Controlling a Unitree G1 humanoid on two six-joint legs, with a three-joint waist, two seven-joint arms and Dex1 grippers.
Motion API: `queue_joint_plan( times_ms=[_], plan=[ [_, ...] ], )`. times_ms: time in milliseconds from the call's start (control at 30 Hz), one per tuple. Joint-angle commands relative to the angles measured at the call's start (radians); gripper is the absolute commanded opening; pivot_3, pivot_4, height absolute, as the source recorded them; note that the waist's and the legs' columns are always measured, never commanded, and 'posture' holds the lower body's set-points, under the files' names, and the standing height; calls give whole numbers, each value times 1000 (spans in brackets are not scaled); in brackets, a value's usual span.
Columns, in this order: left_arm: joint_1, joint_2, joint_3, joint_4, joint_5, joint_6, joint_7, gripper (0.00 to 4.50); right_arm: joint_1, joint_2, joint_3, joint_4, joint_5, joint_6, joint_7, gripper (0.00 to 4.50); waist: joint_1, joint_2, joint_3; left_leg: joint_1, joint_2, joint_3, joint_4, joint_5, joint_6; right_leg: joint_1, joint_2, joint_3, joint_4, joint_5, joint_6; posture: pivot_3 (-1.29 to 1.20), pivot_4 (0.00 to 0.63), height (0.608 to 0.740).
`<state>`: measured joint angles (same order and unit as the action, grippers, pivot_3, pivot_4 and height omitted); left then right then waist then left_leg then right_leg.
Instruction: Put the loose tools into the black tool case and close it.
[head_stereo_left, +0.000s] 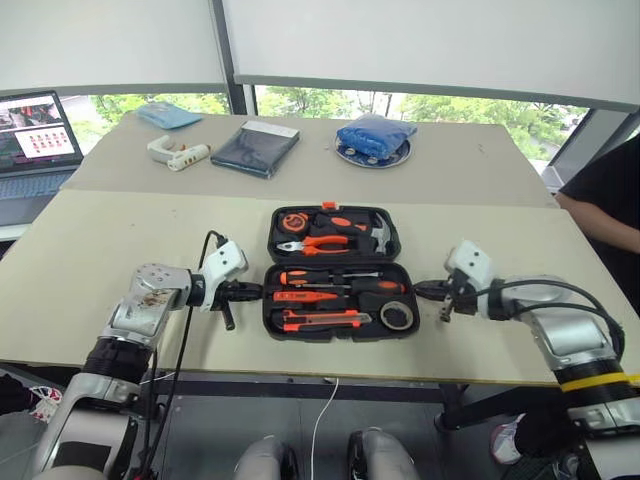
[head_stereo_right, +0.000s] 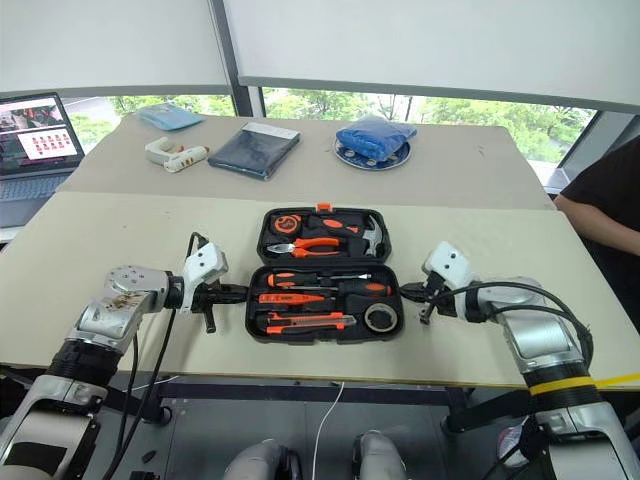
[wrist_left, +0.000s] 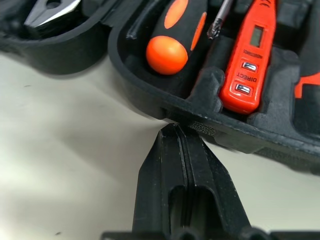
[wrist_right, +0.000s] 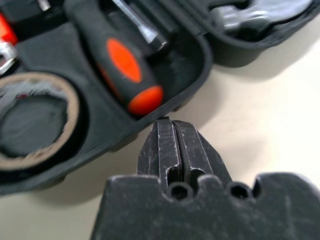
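- With its two fingers pressed flat together and holding nothing, the left end effector (wrist_left: 176, 131) has its tip at the left edge of the black tool case (head_stereo_left: 340, 330), apparently touching the rim.
- Mirroring it, the right end effector (wrist_right: 172, 122) is likewise closed and empty, its tip at the case's right edge beside a screwdriver handle (wrist_right: 125, 70).
- Both tips sit low at the near tray's sides, which I judge is a set-up to get under that half and fold it shut.
- Inside the near tray lie two screwdrivers (head_stereo_left: 330, 277), the slim tester screwdriver (wrist_left: 247, 55), the utility knife (head_stereo_left: 322, 320) and the tape roll (head_stereo_left: 397, 315), all in their recesses.
- Pliers (head_stereo_left: 320, 243) and a hammer (head_stereo_left: 380, 235) rest in the far half.
- The case lies open near the bench's (head_stereo_left: 120, 250) front edge, so only closing seems left.
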<state>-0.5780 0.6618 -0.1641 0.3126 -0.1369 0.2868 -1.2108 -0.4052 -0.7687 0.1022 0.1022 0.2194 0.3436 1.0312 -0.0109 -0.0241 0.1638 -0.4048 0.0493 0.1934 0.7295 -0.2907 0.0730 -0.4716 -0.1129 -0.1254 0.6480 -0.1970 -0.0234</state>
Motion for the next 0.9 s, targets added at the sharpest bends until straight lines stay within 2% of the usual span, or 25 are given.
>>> queue_joint_plan(
  times_ms=[33, 400, 600, 633, 733, 767, 800, 833, 900],
  plan=[
    [-26, -12, -36, -88, -28, -44, -86, 56, 46, 2, -18, -158, 67, -22, 63, 0, -1, 0, 0, 0, 0, 0, 0, 0, 0, 0, 0, 0, 0, 0, 0, 0, 150, 718],
    [7, 32, -55, -97, 7, -121, -155, 56, 228, -11, -91, -375, 94, 45, 38, 0, 1, 0, 0, 0, 0, -1, 0, 0, 0, 0, 0, 0, 0, 0, 0, 0, 150, 718],
    [21, 89, -15, -28, 32, -142, -137, 56, 293, -36, -133, -346, 28, 60, -28, 0, 2, 0, 0, 0, 0, -2, 0, 0, 0, 0, -1, 0, 0, 0, 0, 0, 150, 718],
    [29, 111, -3, -17, 32, -143, -143, 293, 304, -47, -154, -333, 27, 71, -40, 0, 2, 0, 0, 0, 0, -2, 0, 0, 0, 0, -1, 0, 0, -1, 0, 0, 150, 718],
    [41, 197, 36, 43, 19, -97, -172, 856, 331, -97, -247, -309, 65, 119, -36, 761, -1, 0, 0, 0, 0, -2, 0, 0, 0, 0, -1, 0, 0, -1, 0, 0, 150, 718],
    [20, 209, 53, 75, 0, -37, -173, 1294, 320, -107, -278, -299, 94, 153, -36, 1178, -3, 0, 0, 1, 0, -2, 0, 0, 0, 0, -1, 0, 0, -1, 0, 0, 150, 718],
    [-8, 210, 69, 103, -24, 30, -167, 1563, 299, -107, -303, -291, 129, 199, -40, 1441, -5, 0, 0, 1, 0, -1, 0, 0, 0, 0, -1, 1, 1, -1, 0, 0, 150, 718],
    [-28, 208, 80, 122, -39, 76, -164, 2051, 284, -107, -319, -287, 154, 232, -43, 1920, -6, 0, 0, 2, 0, -1, 0, 0, 0, 0, 0, 1, 1, -1, 0, 0, 150, 718],
    [-177, 149, 144, 212, -118, 328, -98, 2658, 168, -60, -369, -268, 284, 401, -86, 2516, -2, -1, 0, 2, 1, -2, 0, 0, 0, 0, 0, 1, 1, 0, -1, 0, 150, 718]
  ],
)
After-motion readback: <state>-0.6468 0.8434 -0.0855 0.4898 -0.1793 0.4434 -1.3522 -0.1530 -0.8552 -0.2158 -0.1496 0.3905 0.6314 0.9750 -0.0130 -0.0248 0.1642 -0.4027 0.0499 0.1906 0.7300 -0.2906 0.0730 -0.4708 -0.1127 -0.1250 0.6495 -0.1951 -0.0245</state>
